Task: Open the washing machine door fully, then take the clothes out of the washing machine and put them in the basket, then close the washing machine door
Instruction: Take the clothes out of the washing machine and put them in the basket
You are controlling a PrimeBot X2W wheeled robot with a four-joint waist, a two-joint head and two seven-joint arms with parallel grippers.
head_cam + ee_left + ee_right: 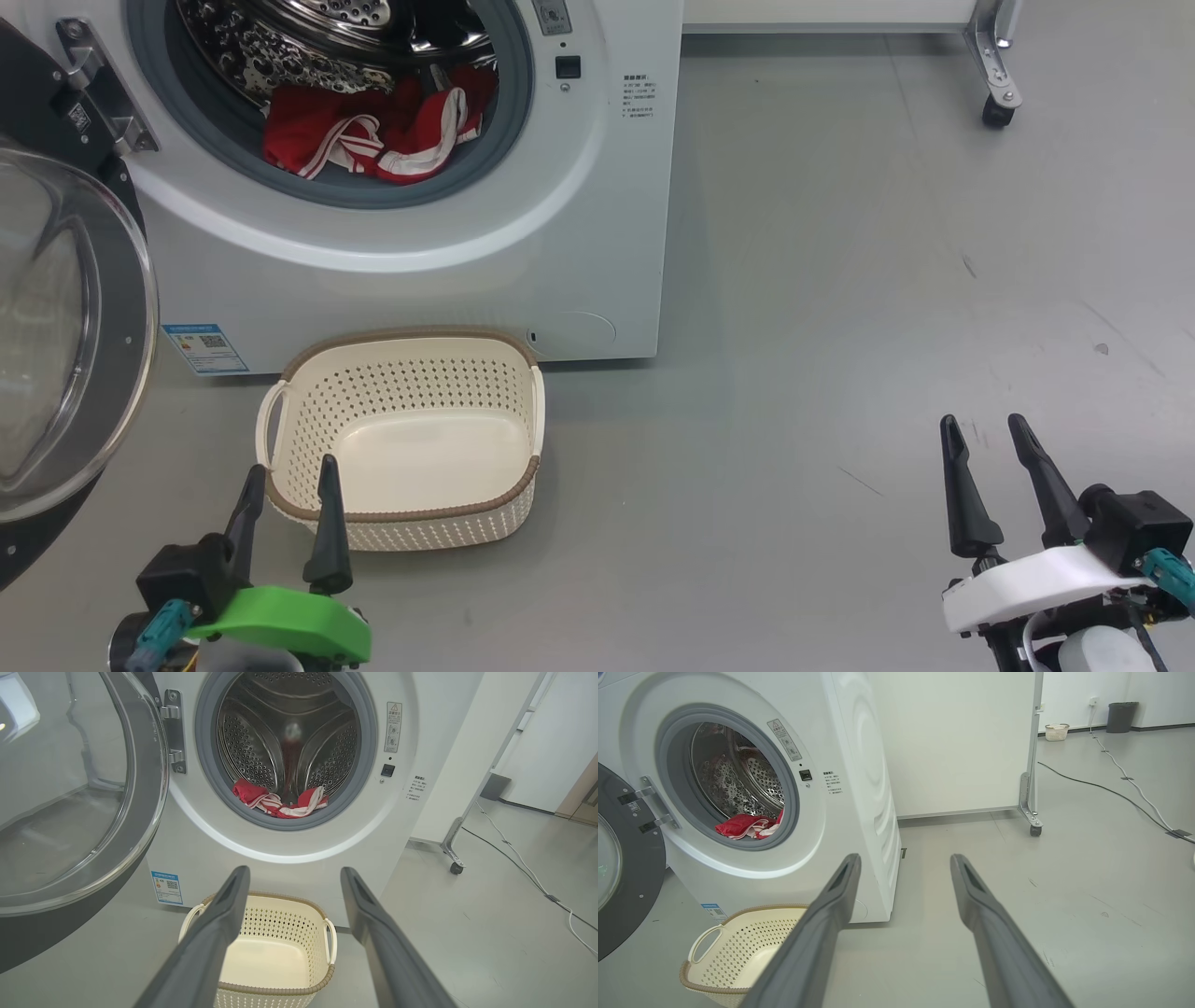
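The white washing machine stands ahead with its black-rimmed glass door swung open to the left. Red clothes with white stripes lie at the front of the steel drum. The cream basket sits empty on the floor before the machine. My left gripper is open, low beside the basket's near left corner. My right gripper is open over bare floor, far right of the basket.
Grey floor spreads to the right of the machine. A white panel on a castor foot stands behind. Cables run across the floor at the far right, with a small basket and dark bin beyond.
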